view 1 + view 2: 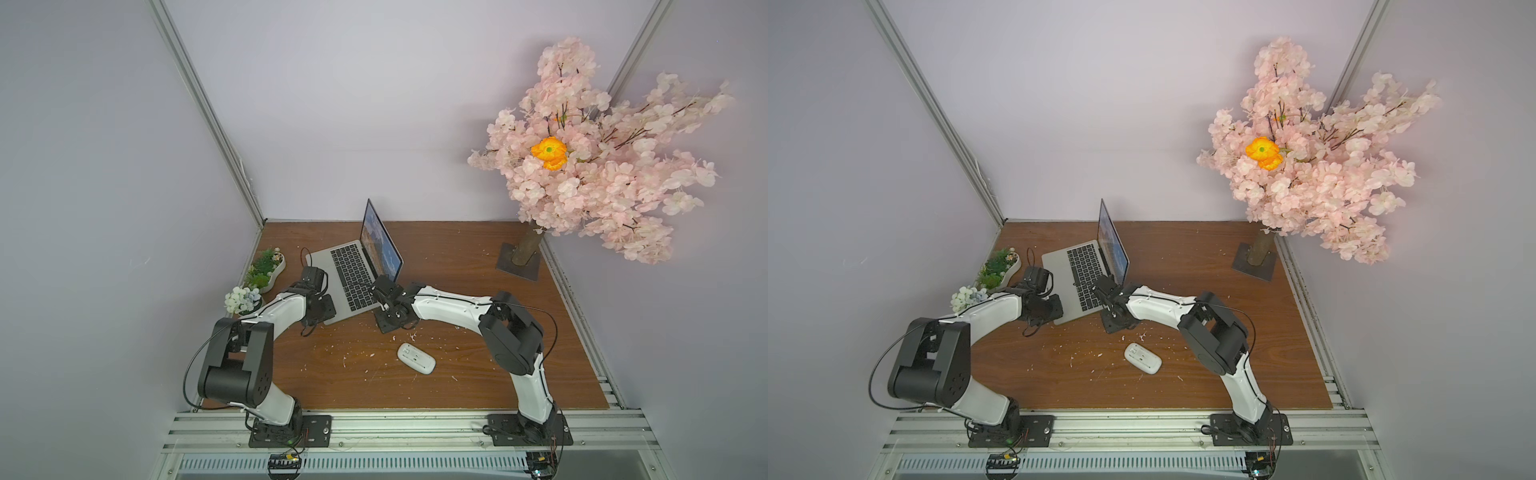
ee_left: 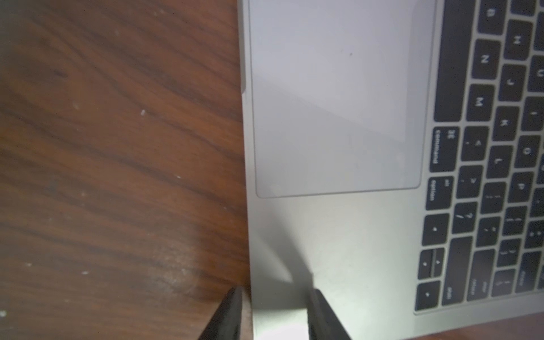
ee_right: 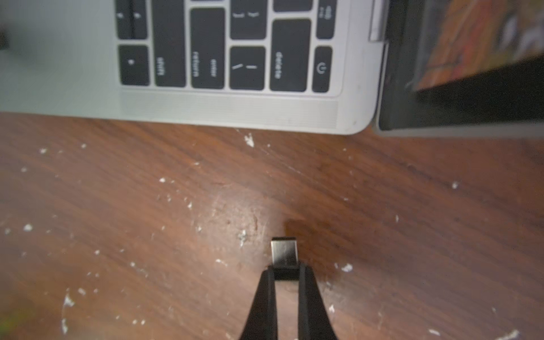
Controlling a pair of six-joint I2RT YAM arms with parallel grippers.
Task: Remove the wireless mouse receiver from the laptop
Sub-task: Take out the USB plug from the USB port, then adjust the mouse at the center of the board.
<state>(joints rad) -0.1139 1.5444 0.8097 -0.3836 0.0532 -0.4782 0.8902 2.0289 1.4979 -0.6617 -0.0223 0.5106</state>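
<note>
The silver-grey laptop (image 1: 328, 266) (image 1: 1059, 266) stands open at the back left of the wooden table, screen lit. In the right wrist view my right gripper (image 3: 285, 270) is shut on the wireless mouse receiver (image 3: 285, 251). Its black cap is pinched between the fingertips and its metal plug sticks out bare, above the wood and apart from the laptop's side edge (image 3: 235, 117). In both top views the right gripper (image 1: 385, 309) hangs just off the laptop's near right side. My left gripper (image 2: 275, 297) is open and straddles the laptop's front edge (image 2: 250, 235), one finger over the wood and one over the palm rest.
A white oval mouse (image 1: 416, 358) (image 1: 1143, 358) lies on the table in front of the right arm. A green planter (image 1: 266, 268) and a small flower pot (image 1: 241, 300) stand at the left edge. A pink blossom tree (image 1: 594, 158) stands at the back right. White flecks litter the wood.
</note>
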